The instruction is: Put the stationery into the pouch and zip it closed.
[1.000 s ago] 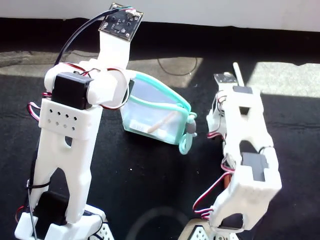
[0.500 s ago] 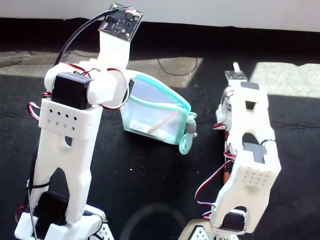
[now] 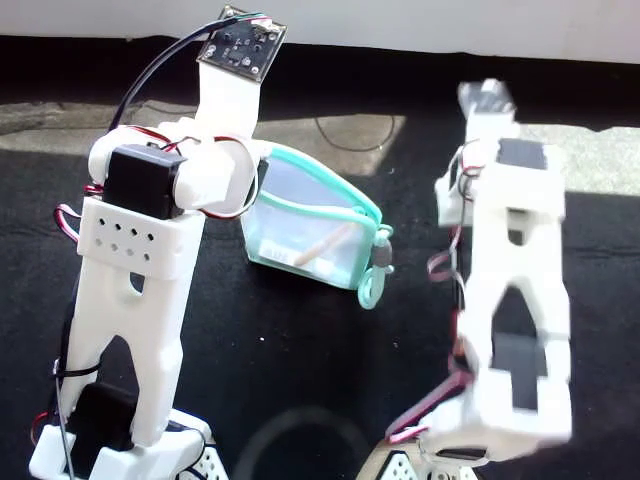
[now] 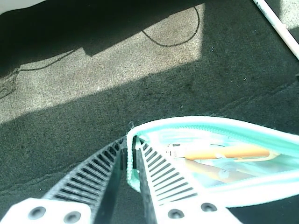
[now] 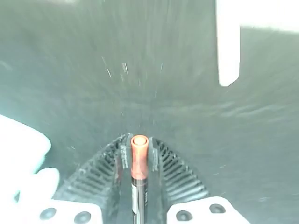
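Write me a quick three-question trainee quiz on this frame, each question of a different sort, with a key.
1. True or false: the pouch is zipped shut.
2. What does the right gripper hold? A) a pen with an orange end; B) an eraser; C) nothing.
3. Fill in: the left gripper is shut on the pouch's ____.

Key: 1 false, its mouth gapes with stationery showing inside; 2 A; 3 rim.
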### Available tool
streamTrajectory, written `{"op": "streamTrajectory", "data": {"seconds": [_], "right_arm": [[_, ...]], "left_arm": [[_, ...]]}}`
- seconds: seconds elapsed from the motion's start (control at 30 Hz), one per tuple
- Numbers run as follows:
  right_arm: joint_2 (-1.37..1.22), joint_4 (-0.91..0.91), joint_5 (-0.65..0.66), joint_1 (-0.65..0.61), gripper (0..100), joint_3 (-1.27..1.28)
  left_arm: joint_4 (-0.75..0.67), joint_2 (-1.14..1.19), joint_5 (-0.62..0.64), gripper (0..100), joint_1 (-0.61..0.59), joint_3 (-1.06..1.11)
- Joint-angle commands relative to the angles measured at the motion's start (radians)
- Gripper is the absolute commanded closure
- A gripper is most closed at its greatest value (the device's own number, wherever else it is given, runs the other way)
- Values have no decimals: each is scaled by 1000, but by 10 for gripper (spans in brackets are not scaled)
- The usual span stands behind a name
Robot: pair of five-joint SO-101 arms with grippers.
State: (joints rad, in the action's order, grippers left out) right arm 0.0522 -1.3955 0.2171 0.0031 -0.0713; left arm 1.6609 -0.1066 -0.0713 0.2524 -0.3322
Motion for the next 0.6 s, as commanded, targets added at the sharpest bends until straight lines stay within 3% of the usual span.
{"op": "streamTrajectory", "data": {"seconds": [0.0, 0.13, 0.3, 0.43, 0.57], "right_arm": [[383, 47, -14, -7, 992, -22], [650, 162, -140, -25, 992, -22], [792, 363, -315, -130, 992, -22], [799, 533, -327, -282, 992, -22], [799, 588, -292, -423, 992, -22]], "left_arm": [[21, 21, 2, 991, -4, 33], [18, 22, 2, 991, -4, 39], [14, 94, 6, 991, -4, 53], [12, 153, 8, 991, -4, 41], [12, 182, 8, 991, -16, 2]]}}
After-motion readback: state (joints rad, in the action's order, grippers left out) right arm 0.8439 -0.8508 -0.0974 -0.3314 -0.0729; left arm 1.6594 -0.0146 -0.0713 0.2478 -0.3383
